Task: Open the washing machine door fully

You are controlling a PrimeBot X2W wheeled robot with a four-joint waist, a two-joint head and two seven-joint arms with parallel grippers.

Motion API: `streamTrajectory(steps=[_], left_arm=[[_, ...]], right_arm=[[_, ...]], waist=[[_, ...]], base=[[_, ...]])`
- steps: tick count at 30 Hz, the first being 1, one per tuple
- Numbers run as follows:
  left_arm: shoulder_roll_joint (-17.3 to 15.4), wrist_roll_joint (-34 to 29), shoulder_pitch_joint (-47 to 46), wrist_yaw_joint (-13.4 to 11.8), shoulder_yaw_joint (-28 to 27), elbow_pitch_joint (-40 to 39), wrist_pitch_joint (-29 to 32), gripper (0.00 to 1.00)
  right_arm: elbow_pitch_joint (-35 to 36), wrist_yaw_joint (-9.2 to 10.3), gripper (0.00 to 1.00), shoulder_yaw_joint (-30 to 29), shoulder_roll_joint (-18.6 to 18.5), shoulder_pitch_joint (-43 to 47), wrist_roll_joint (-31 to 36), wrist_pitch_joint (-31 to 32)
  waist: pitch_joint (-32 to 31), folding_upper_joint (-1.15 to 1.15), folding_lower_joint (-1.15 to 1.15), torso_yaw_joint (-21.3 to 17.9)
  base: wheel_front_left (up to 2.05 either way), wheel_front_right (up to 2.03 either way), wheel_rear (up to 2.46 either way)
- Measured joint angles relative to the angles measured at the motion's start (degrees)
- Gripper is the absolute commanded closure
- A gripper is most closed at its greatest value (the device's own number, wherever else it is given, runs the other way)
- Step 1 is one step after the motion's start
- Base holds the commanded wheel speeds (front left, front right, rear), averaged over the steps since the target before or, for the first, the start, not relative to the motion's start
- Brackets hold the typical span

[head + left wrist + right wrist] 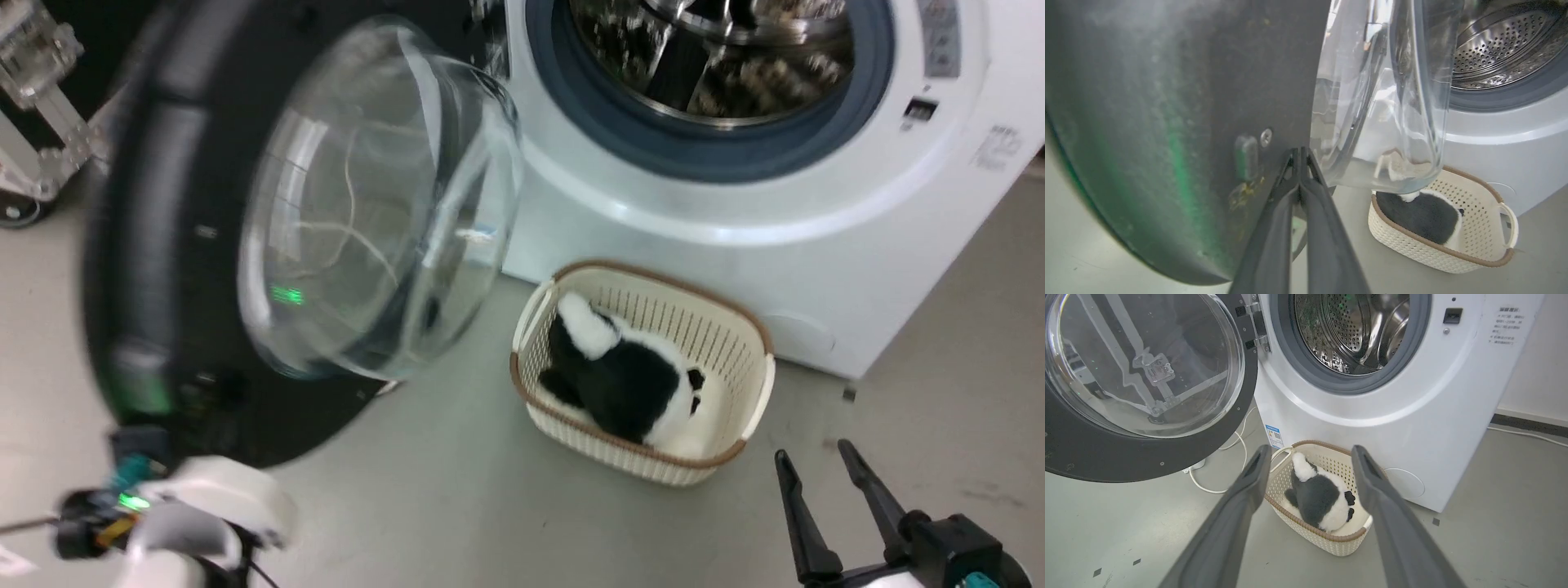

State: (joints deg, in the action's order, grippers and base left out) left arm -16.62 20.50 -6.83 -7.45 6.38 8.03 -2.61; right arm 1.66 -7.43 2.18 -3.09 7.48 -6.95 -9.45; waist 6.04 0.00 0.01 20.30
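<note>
1. Washing machine door (pixel 326 220) swung out to the left of the washing machine (pixel 653 269). Black ring blurred in the head view, clear glass bowl bulging toward the drum (pixel 718 57).
2. Surface and room, left to right:
   - pale metal frame on a caster (pixel 41 106) at the far left;
   - smooth grey floor (pixel 457 498), with a white cable (pixel 1237 441) lying under the door and a few small dark square marks;
   - white wall (pixel 1535 375) with a dark skirting strip at the far right.
3. Counts:
   - one door, hung on one metal hinge (pixel 1259 322);
   - one steel drum ringed by a grey gasket;
   - one blue label (pixel 1274 436) low on the machine's front;
   - one cream basket (pixel 620 457) with a brown rim;
   - one black-and-white plush toy (pixel 620 376) lying inside the basket;
   - two grippers.
4. Basket on the floor close in front of the machine, below and to the right of the door's glass bowl.
5. Left gripper (pixel 1300 155): fingers brought together, meeting at the tips. Tips lying against the door's black inner ring beside a small screw (pixel 1266 137), right at the edge of the glass bowl.
6. Right gripper (pixel 1310 451): fingers spread wide, holding nothing. Low at the right, well apart from the door, pointing toward the basket and the machine's front, with the door up and to the left of both fingers in the right wrist view.
</note>
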Motion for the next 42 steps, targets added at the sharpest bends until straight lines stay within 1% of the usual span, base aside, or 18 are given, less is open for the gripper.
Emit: streamTrajectory(steps=[7, 10, 11, 14, 18, 24, 29, 32, 35, 39, 42], left_arm=[[-5.37, 3.21, -6.25, 0.35, -6.49, 4.07, -0.01, 1.00], [-7.81, 4.56, -9.22, 1.15, -8.89, 7.66, -0.24, 1.00], [-9.94, 5.77, -12.30, 1.65, -10.95, 11.46, -0.89, 1.00], [-11.66, 6.37, -15.25, 2.19, -12.25, 15.49, -2.03, 1.00], [-12.77, 6.49, -17.94, 3.13, -12.54, 20.04, -3.67, 1.00], [-12.88, 6.21, -19.18, 4.66, -11.14, 24.03, -6.37, 1.00], [-12.13, 4.80, -18.74, 5.72, -8.86, 23.38, -8.91, 1.00], [-10.43, 3.87, -16.90, 6.11, -7.26, 20.53, -10.10, 1.00], [-8.27, 3.27, -14.41, 6.02, -6.05, 15.83, -10.66, 1.00], [-5.49, 2.50, -10.52, 5.19, -3.86, 8.36, -11.07, 1.00], [-2.71, 1.69, -7.08, 3.65, -1.51, 3.42, -11.05, 1.00]], right_arm=[[2.19, 0.00, 0.00, -0.43, -0.15, -1.42, 1.58, 1.86], [2.82, 0.00, 0.00, -0.52, -0.58, -2.05, 1.92, 2.37], [3.39, 0.00, 0.00, -0.68, -0.91, -2.42, 1.92, 2.81], [3.69, 0.00, 0.00, -0.93, -1.21, -2.89, 1.92, 2.89], [3.74, 0.00, 0.00, -0.99, -1.52, -3.20, 1.92, 3.05], [3.22, 0.00, 0.00, -1.05, -1.54, -3.20, 1.91, 2.97], [2.21, 0.00, 0.00, -2.12, -1.24, -3.19, 1.90, 1.36], [1.46, 0.00, 0.00, -2.91, -0.87, -3.18, 1.93, 0.30], [1.26, 0.00, 0.00, -3.60, -0.54, -3.18, 2.16, -0.59], [1.45, -0.01, 0.00, -4.87, -0.42, -3.20, 3.11, -1.26], [2.09, -0.01, 0.00, -5.91, -0.37, -3.19, 3.47, -1.26]], waist=[[5.55, 0.00, 0.00, -0.39], [7.47, 0.00, 0.00, -0.87], [9.01, 0.00, 0.00, -1.49], [10.04, 0.00, 0.01, -2.10], [10.43, 0.00, 0.00, -2.67], [8.73, 0.00, 0.00, -3.03], [5.88, 0.00, -0.01, -3.55], [3.71, 0.00, -0.01, -4.12], [1.45, 0.00, -0.02, -5.01], [-1.04, 0.00, -0.02, -6.95], [-2.75, 0.00, -0.02, -8.68]], base=[[0.00, 0.00, 0.00], [0.00, 0.00, 0.00], [0.00, 0.00, 0.00], [0.00, 0.00, 0.00], [0.00, 0.00, 0.00], [0.00, 0.00, 0.00], [0.00, 0.00, 0.00], [0.00, 0.00, 0.00], [0.00, 0.00, 0.00], [0.00, 0.00, 0.00], [0.00, 0.00, 0.00]])
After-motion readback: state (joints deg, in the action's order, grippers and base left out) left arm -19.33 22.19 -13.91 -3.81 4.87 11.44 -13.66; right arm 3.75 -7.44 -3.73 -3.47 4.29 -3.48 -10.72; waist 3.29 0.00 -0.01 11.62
